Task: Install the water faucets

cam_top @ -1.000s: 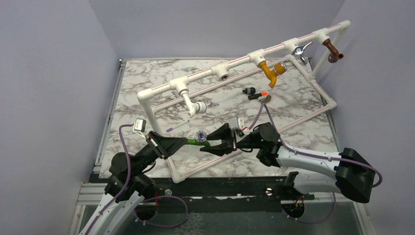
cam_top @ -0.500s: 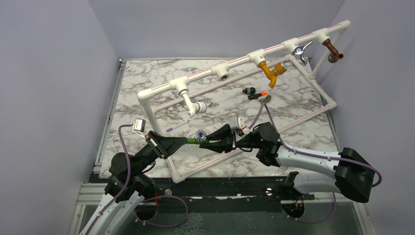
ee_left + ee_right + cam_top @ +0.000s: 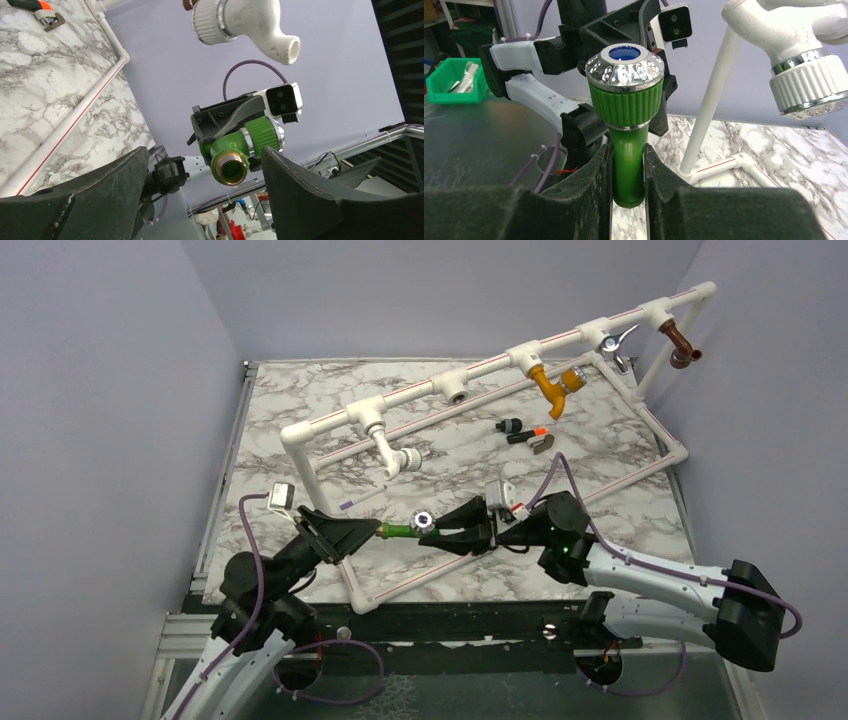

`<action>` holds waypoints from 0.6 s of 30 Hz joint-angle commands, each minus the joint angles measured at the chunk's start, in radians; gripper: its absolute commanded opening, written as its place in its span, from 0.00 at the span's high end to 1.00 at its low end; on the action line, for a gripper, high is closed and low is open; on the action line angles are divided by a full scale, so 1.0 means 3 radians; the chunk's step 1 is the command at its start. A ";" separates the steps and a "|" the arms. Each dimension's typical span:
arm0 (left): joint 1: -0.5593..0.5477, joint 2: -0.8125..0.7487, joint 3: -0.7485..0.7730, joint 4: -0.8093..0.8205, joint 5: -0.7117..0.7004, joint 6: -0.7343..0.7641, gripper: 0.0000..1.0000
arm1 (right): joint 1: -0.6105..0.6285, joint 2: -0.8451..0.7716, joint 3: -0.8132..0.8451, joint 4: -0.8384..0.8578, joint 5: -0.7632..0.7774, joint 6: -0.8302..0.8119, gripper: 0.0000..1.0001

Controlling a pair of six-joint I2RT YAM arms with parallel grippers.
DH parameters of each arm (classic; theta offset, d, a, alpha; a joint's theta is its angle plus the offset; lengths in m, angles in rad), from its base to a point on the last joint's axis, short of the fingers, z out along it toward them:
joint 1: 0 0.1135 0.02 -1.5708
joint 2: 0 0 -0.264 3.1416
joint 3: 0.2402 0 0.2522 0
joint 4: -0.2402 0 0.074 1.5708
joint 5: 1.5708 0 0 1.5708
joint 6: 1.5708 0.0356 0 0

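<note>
The green water faucet with its round silver knob hangs high above the marble table, near the front. My right gripper is shut on its spout; in the right wrist view the fingers clamp the green tube below the knob. My left gripper stands open at the faucet's threaded brass end, with a gap on both sides of the faucet. Its fingers touch nothing.
The white pipe frame with red stripes crosses the table. On it sit a white faucet, a yellow one, a chrome one and a brown one. One tee socket is bare. Small black and orange parts lie loose.
My left gripper has opened and let go of the faucet's threaded end. The right gripper closed on the spout and carried the faucet a little to the right.
</note>
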 commanded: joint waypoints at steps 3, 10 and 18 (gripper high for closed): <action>-0.0008 0.0008 0.0340 -0.0296 -0.0169 0.0267 0.15 | 0.0018 -0.0436 0.0135 -0.0766 0.0252 -0.0248 0.99; -0.0008 0.0169 0.0717 -0.0499 -0.0240 0.0772 0.14 | 0.0018 -0.0856 0.0397 -0.1926 0.0871 -0.0409 0.99; -0.0008 0.0734 0.1496 -0.0640 -0.0197 0.1669 0.14 | 0.0018 -0.1138 0.0663 -0.2816 0.1557 -0.0462 1.00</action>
